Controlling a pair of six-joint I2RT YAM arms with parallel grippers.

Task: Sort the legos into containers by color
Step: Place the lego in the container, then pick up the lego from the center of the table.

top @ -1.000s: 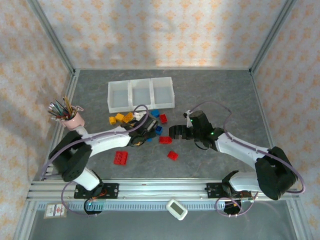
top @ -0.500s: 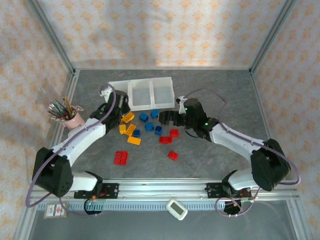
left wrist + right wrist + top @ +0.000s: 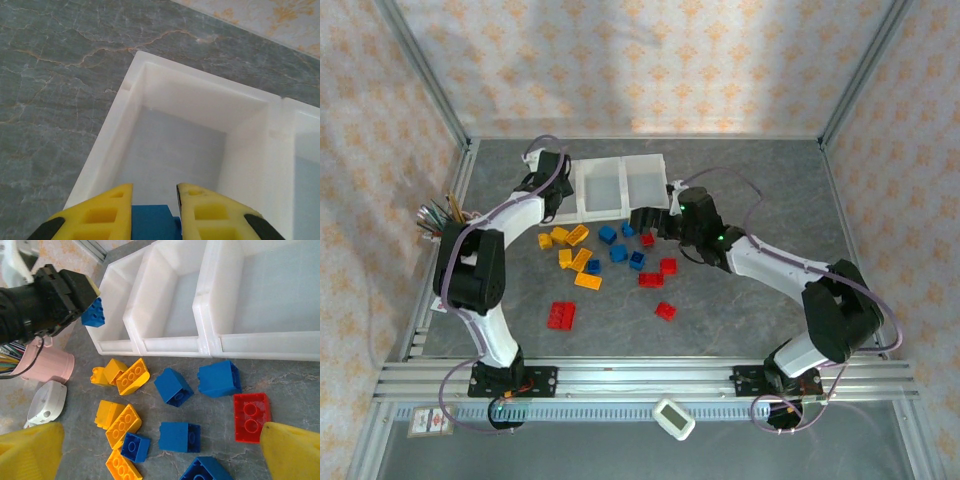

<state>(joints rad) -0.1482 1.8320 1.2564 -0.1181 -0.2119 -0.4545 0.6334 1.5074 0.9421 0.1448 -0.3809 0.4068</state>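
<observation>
Blue brick (image 3: 152, 220), square, studded: one item, clamped between the yellow fingers of the left gripper (image 3: 154, 192) and held in the air over the leftmost compartment of the containers (image 3: 623, 188), close to that compartment's outer corner. Containers: three translucent-white square bins joined in a row as one tray, standing toward the back of the grey marbled table (image 3: 750, 180). Right gripper (image 3: 160, 440): jaws spread wide with nothing between them, hanging over the loose pieces just in front of the tray. Legos (image 3: 617, 254): a scatter of blue, yellow-orange and red bricks on the table before the tray, with yellow-orange to the left, blue in the middle and red to the right and nearer the arms. Some lie flat and some are tipped on their sides. Red double brick (image 3: 560, 315): lying flat, well apart from the rest, nearer the arm bases. Pink cup (image 3: 42, 365) of pencils: upright at the left of the table, beside the left arm.
</observation>
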